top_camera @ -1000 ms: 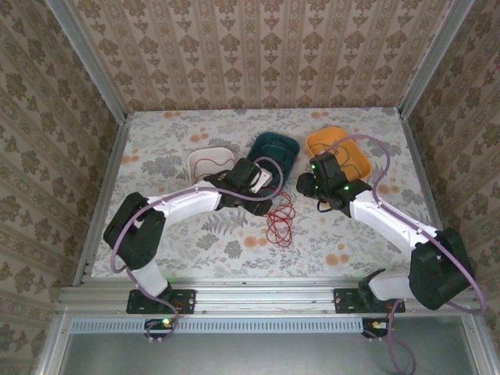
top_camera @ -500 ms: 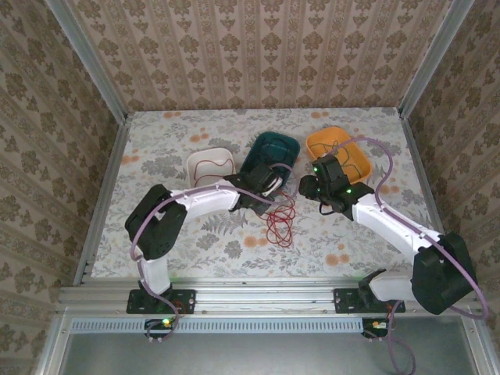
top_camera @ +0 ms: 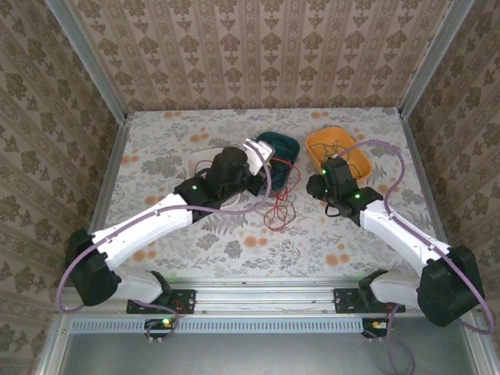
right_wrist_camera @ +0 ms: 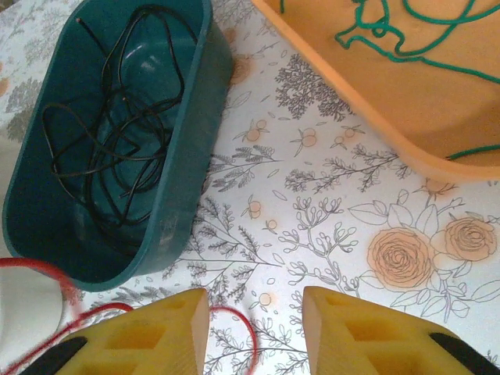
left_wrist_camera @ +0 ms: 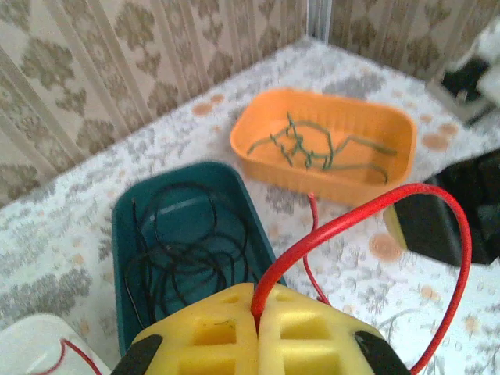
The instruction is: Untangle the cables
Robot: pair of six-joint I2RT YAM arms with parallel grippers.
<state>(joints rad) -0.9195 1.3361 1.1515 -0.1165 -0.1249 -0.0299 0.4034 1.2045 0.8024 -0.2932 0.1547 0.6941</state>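
My left gripper (top_camera: 258,154) is raised over the near end of the teal tray (top_camera: 285,145) and is shut on a red cable (left_wrist_camera: 367,212). That cable arcs out from between the yellow fingertips (left_wrist_camera: 226,312) and hangs down to a loose red tangle (top_camera: 276,209) on the table. A black cable (left_wrist_camera: 183,254) lies coiled in the teal tray. A green cable (left_wrist_camera: 312,147) lies in the orange tray (left_wrist_camera: 394,125). My right gripper (right_wrist_camera: 255,316) hovers open low over the table beside the teal tray (right_wrist_camera: 180,164), with a red loop (right_wrist_camera: 248,332) beyond its fingers, untouched.
A white tray (top_camera: 205,162) holding a strand of red cable sits left of the teal one. The orange tray (top_camera: 344,150) stands at the back right, close to my right arm. Patterned walls enclose the table at the back and both sides.
My left gripper has shut on the red cable and lifted it up and back over the teal tray, stretching the tangle upward. The right gripper shifted slightly right.
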